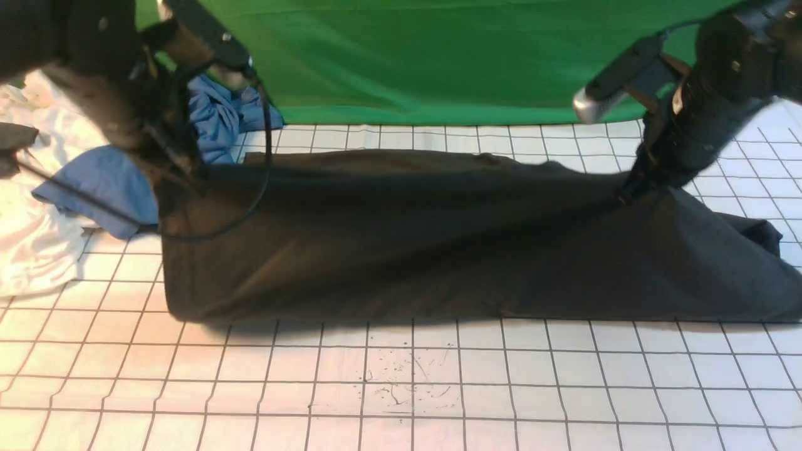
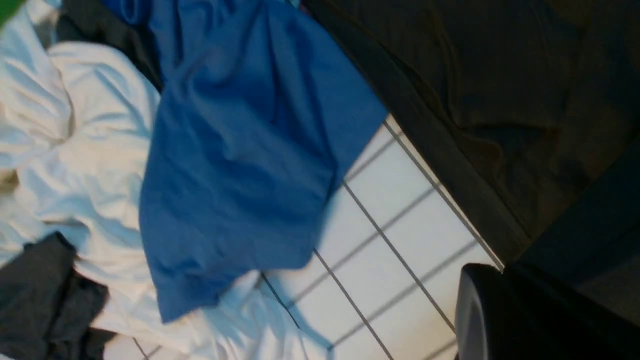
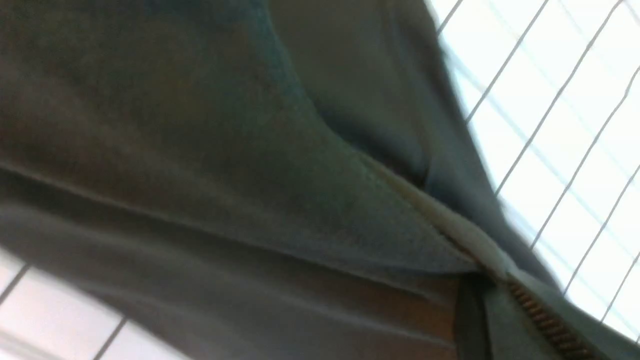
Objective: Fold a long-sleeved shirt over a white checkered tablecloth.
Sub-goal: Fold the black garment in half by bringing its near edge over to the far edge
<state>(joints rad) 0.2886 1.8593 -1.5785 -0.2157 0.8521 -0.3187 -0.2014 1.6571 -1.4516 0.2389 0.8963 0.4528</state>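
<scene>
The dark charcoal long-sleeved shirt hangs as a wide band across the white checkered tablecloth, with its lower edge resting on the cloth. My left gripper is shut on the shirt's left end and holds it raised. My right gripper is shut on the right end, which is also lifted, and cloth trails down past it to the right. The left wrist view shows one black finger against the shirt. In the right wrist view the shirt fills the picture, bunched at a ribbed pad.
A blue garment and white garments lie heaped at the left, just behind my left arm. A plain green cloth hangs at the back. A black cable loops from the left arm over the shirt. Small dark specks mark the near tablecloth.
</scene>
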